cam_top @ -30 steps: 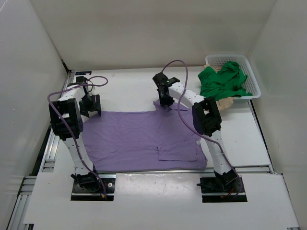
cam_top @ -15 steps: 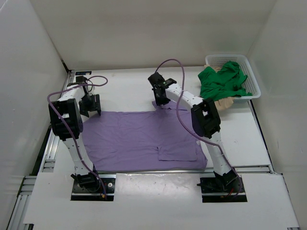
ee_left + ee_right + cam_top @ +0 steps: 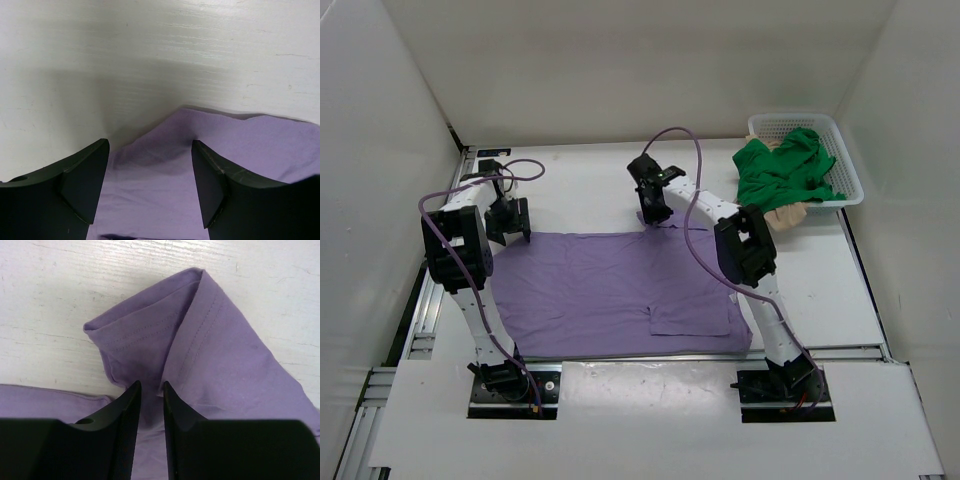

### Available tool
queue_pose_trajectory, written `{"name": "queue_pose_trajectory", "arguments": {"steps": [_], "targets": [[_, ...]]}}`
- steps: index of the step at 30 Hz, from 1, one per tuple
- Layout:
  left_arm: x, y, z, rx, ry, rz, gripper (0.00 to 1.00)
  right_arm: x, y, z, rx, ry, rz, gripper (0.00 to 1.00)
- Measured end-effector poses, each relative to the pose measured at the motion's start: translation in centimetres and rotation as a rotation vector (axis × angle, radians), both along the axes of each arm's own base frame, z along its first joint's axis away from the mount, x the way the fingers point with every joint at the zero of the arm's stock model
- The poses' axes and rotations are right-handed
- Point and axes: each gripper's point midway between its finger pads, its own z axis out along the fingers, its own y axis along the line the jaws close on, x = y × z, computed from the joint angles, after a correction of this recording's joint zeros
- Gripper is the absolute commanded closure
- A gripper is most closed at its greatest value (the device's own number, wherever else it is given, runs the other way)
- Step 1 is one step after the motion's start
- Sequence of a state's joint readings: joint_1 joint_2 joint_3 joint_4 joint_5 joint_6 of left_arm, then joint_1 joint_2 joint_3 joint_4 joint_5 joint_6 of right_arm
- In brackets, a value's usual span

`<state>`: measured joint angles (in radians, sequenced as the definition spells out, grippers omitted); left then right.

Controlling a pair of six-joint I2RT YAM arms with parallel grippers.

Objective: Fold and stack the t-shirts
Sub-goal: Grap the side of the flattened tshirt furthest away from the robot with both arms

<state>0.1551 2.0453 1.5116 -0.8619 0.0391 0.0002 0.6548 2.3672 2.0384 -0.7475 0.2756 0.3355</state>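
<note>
While the lavender t-shirt (image 3: 600,285) lay lengthwise left-to-right, its sleeve (image 3: 200,340) was under the right gripper (image 3: 151,386); the left gripper (image 3: 150,147) was seen apart

Flat shirt (image 3: 610,290) center; basket (image 3: 792,117) w/ other shirts (image 3: 785,170) far right

Top external camera sits high above and behind the arm bases (image 3: 505,380), looking down and forward over the whole table (image 3: 600,170), far enough back to catch both side walls (image 3: 380,150). Left wrist camera hangs right behind the left end effector (image 3: 149,165), very near, facing the far edge of the lavender t-shirt (image 3: 240,150). Right wrist camera, just as tight, looks past the right end effector (image 3: 150,405) at that shirt's sleeve (image 3: 200,340). All three views share purple cloth on white table.
</note>
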Motion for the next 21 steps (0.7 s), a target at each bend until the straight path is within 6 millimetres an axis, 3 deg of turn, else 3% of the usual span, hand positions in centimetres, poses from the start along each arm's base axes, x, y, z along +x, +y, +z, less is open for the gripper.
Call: {"name": "queue_pose_trajectory", "arguments": {"steps": [7,21], "targets": [[0.0,0.0,0.0,0.000,-0.001,0.000,0.22,0.1,-0.4,-0.9,-0.024,0.007,-0.022,0.73],[-0.2,0.0,-0.1,0.000,0.002,0.000,0.22,1.1,-1.2,-0.8,-0.071,-0.038,-0.069,0.81]]}}
